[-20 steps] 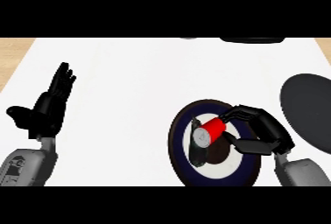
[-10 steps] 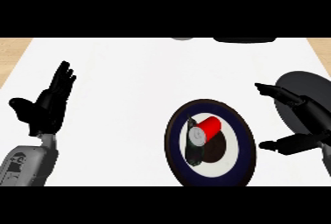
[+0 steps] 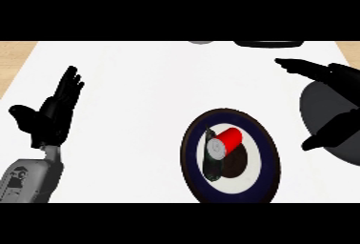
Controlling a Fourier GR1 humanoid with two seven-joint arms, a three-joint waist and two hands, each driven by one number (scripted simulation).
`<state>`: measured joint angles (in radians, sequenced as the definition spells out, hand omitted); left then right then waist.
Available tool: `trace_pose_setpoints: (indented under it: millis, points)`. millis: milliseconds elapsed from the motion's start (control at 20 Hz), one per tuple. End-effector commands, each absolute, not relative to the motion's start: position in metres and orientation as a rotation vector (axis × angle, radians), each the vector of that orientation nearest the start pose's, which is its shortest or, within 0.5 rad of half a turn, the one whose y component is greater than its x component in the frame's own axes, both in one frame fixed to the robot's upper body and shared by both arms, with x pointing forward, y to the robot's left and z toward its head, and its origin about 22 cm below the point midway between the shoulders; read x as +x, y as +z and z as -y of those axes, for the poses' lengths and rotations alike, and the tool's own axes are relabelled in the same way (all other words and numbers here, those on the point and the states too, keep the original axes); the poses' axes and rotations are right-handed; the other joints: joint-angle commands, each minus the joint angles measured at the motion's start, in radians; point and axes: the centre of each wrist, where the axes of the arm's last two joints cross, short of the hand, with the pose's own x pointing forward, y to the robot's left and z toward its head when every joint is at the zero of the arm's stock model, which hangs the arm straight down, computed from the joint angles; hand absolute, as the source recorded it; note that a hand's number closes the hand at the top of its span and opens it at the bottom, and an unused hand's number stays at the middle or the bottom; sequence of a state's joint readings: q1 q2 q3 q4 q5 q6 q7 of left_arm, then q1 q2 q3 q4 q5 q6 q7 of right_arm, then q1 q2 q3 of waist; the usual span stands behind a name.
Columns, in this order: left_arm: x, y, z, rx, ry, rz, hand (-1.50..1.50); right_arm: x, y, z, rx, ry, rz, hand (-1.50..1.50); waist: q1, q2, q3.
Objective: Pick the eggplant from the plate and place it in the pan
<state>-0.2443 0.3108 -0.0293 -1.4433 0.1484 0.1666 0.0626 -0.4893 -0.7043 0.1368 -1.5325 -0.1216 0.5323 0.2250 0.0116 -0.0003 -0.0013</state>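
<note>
– What's at the left?
– The left hand (image 3: 53, 112), resting with its fingers straight up.
– And the plate (image 3: 262, 157)?
– Dark-rimmed; it holds a red can (image 3: 226, 139) and the dark eggplant (image 3: 233, 164), no readable label.
– The right hand (image 3: 334, 102)?
– Spread wide, grasping nothing, over the grey pan (image 3: 325, 119).

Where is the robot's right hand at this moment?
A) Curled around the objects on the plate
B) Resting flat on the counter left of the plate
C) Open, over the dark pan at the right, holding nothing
C: the right hand is spread open over the pan, apart from the plate, with nothing in it.
</note>
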Motion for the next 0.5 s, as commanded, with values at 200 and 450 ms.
trace_pose_setpoints:
  millis: [200, 450]
  points:
    - [0.297, 0.055, -0.282, 0.185, -0.046, 1.622, 0.0, 0.342, 0.204, 0.237, -0.178, 1.181, 1.448, -1.5, -0.005, 0.0, 0.001]
    - [0.299, 0.05, -0.286, 0.206, -0.046, 1.615, 0.0, 0.35, 0.183, 0.216, -0.015, 1.193, 1.401, -1.5, -0.007, 0.001, 0.001]
